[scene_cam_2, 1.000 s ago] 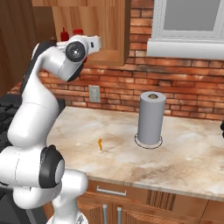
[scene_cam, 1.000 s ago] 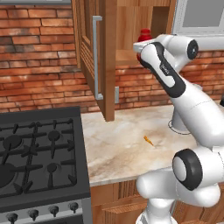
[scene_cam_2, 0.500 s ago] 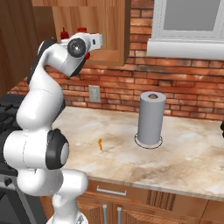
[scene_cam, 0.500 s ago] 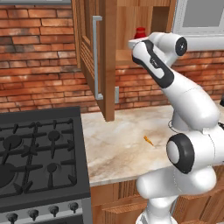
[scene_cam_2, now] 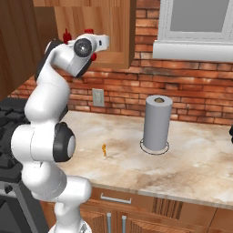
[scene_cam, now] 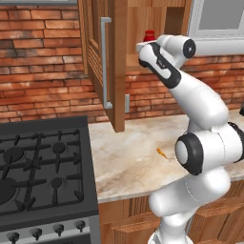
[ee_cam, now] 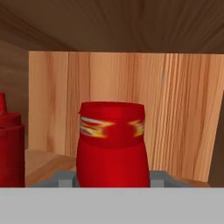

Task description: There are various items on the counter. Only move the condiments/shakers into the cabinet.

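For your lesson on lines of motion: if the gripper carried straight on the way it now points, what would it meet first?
The gripper is shut on a red bottle and points into the open cabinet. Straight ahead, the first thing looks to be the cabinet's pale wooden back wall, though its depth is unclear. Another red bottle stands off to the side.

No words or numbers can be read anywhere. The red bottle [ee_cam: 111,144] carries a coloured label band, but it is only a blur of yellow and blue.
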Motion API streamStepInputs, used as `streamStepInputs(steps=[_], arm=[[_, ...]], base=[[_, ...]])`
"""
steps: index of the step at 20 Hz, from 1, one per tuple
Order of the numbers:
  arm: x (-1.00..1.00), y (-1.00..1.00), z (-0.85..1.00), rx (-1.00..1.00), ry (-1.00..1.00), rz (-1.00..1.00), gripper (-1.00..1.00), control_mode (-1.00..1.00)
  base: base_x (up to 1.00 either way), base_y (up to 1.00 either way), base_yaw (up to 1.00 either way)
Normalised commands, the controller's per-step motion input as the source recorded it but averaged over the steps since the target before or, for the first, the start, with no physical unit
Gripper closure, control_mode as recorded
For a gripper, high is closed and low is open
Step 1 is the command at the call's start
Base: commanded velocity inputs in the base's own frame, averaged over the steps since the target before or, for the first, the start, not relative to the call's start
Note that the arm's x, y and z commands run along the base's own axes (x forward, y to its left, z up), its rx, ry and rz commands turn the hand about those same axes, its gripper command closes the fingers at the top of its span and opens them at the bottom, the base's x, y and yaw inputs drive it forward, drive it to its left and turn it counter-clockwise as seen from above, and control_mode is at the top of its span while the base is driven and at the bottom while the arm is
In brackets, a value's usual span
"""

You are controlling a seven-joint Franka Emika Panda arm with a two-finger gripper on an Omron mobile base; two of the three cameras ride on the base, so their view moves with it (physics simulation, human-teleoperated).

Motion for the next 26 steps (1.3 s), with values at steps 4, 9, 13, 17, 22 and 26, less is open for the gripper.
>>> streamStepInputs(steps=[4, 9, 13, 17, 22, 26], arm=[[0.28, 0.0, -0.13, 0.0, 0.04, -0.02, 1.0, -1.0], [0.27, 0.0, -0.17, 0.0, 0.04, -0.01, 1.0, -1.0], [0.18, 0.0, -0.15, 0.0, 0.01, -0.01, 1.0, -1.0], [0.28, 0.0, -0.11, 0.0, 0.0, 0.0, 1.0, -1.0], [0.27, 0.0, -0.12, 0.0, -0.01, 0.0, 1.0, -1.0], [0.23, 0.0, -0.12, 0.0, -0.04, 0.0, 1.0, -1.0]], base=[[0.0, 0.0, 0.0], [0.0, 0.0, 0.0], [0.0, 0.0, 0.0], [0.0, 0.0, 0.0], [0.0, 0.0, 0.0], [0.0, 0.0, 0.0]])
